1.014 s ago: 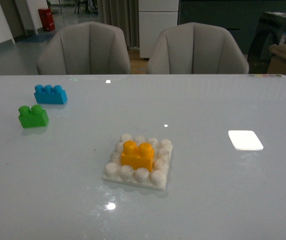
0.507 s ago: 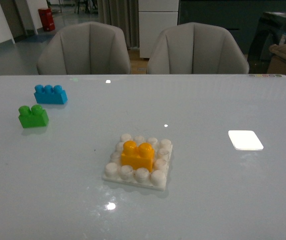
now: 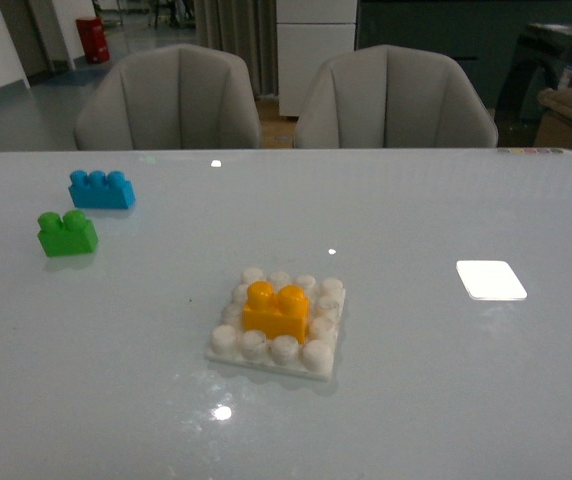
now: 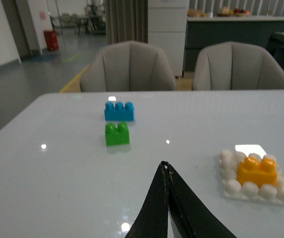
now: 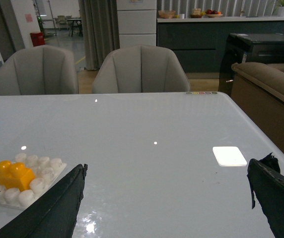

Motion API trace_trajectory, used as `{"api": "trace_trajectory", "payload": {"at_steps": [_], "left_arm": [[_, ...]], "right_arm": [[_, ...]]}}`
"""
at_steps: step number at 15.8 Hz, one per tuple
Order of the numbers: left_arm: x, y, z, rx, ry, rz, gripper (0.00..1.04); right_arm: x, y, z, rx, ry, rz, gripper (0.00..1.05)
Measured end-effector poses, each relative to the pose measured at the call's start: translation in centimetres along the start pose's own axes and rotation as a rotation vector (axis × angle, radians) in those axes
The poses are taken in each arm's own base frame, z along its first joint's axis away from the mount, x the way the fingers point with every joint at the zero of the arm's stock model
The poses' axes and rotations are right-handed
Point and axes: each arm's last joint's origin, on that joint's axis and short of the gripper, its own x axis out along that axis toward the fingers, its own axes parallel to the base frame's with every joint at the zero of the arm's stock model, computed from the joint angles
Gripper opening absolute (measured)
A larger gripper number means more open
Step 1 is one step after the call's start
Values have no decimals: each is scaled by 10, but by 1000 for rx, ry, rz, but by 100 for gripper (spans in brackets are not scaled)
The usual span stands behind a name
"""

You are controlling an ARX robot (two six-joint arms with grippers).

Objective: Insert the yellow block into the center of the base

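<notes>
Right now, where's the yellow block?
Front view: yellow block sits in the centre of the base, near table middle, right of the green brick.

One yellow block, one green brick, one blue brick, one white studded base, one bright white patch, two grey chairs.

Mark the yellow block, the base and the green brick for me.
yellow block (image 3: 275, 318), front view, front face.
base (image 3: 253, 345), front view, a near-row stud.
green brick (image 3: 67, 236), front view, front face.
</notes>
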Motion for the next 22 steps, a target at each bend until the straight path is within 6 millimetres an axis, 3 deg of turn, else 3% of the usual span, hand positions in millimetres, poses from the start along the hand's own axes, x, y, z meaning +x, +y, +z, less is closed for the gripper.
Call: {"api": "trace_trajectory", "payload": {"at_steps": [7,15,22], "left_arm": [[0,0,0,0,2,0,2],[0,0,0,0,2,0,98],[0,0,0,2,2,0,98]], "right_arm": [[0,0,0,0,1,0,98],[0,0,0,0,1,0,98],[0,0,0,0,1,0,98]]}}
